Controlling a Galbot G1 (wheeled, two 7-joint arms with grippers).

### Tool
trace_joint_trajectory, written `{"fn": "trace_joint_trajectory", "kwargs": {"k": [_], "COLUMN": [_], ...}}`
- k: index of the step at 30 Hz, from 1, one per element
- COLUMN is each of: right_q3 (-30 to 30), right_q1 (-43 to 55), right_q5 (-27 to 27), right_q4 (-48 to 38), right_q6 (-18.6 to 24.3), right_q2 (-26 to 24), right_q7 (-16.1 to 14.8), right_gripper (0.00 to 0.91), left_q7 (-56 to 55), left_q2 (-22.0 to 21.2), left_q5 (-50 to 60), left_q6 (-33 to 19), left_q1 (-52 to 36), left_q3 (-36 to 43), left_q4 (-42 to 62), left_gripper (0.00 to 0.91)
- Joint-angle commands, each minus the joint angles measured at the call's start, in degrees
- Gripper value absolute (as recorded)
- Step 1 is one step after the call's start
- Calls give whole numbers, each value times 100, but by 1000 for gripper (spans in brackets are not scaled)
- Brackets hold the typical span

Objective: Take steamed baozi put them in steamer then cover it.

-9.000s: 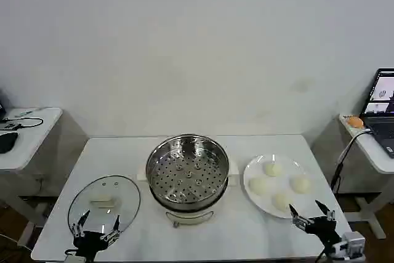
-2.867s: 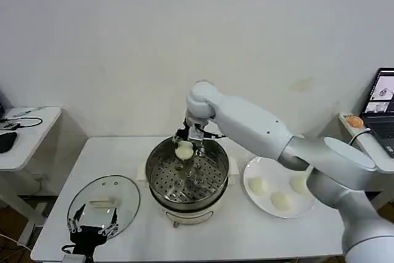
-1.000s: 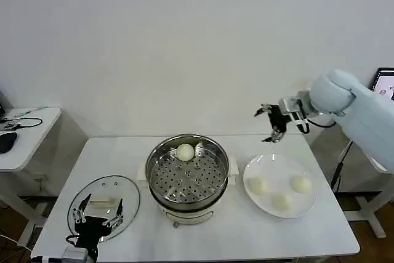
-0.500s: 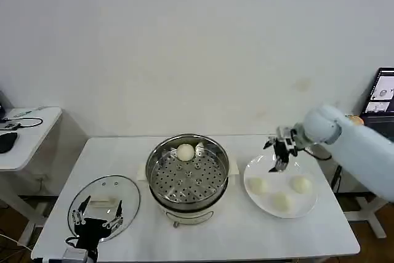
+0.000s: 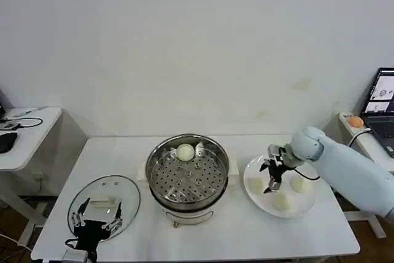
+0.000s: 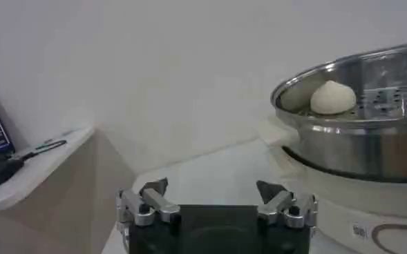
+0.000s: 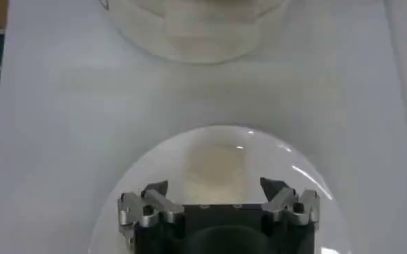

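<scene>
Steel steamer (image 5: 187, 172) upright; right pincer (image 5: 271, 177) spread, seemingly above plate (image 5: 265, 196).

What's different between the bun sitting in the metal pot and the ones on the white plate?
The bun in the steamer lies alone on the perforated tray near the far wall of the steamer; the buns on the plate are three, grouped on a flat white plate. The right gripper, open, hangs just over the plate's buns, while nothing is near the steamer's bun. All are round, smooth and cream-white, about the same size.
</scene>
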Motion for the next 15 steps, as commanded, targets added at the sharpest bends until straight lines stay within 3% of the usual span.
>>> {"fn": "trace_joint_trajectory", "kwargs": {"k": [1,15], "right_q3": [137,149], "right_q1": [-197,-238], "right_q5": [-248,-372], "right_q4": [-417,-498], "right_q6": [76,128], "right_q2": [280,309], "right_q7": [62,-61], "right_gripper": [907,907], "left_q7": [-32,-14], "left_q2": [-13,-28], "left_q5": [13,42], "left_q6": [-8,-1], "left_q1": [-2,19], "left_q3": [18,39], "left_q4": [3,21], "left_gripper": [907,907]}}
